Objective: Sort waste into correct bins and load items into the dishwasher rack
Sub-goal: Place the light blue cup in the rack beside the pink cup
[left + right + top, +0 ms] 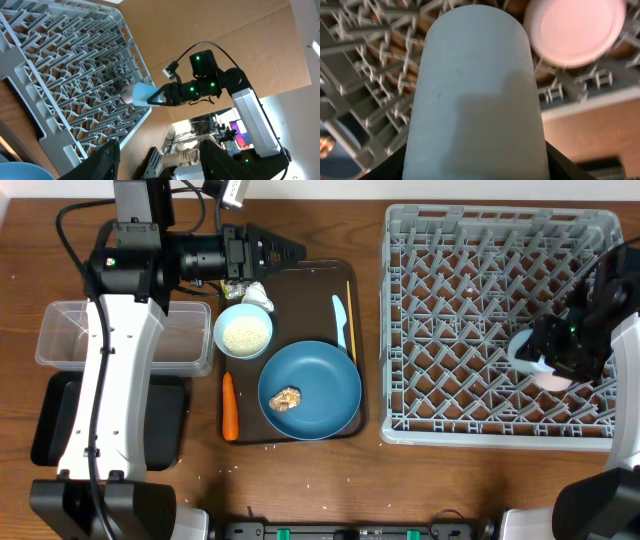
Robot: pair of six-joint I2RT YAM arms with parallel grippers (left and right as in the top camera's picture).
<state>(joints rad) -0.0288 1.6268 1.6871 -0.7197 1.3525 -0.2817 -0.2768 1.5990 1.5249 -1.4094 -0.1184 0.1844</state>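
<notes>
My right gripper [548, 352] is shut on the light-blue cup [522, 348], holding it over the grey dishwasher rack [480, 240] beside the upturned pink cup [553, 381]. The right wrist view is filled by that cup [475, 90], with the pink cup [575, 27] beyond it. My left gripper [278, 248] is open and empty over the brown tray's far edge, near the white tissue [256, 293] and a bit of yellow-green wrapper [232, 287]. On the tray are the pale-blue bowl [243, 332] with rice, the dark-blue plate [320, 375] with a brown lump [288, 399], the knife [340, 318] and the chopstick [351, 320]. The carrot [230, 406] lies at its left edge.
The clear tub [70, 338] and black tray [60, 425] lie at the left under my left arm. The brown serving tray [310, 275] sits between them and the rack. The left wrist view shows the rack [60, 75], the held cup [142, 95] and my open fingers [162, 165].
</notes>
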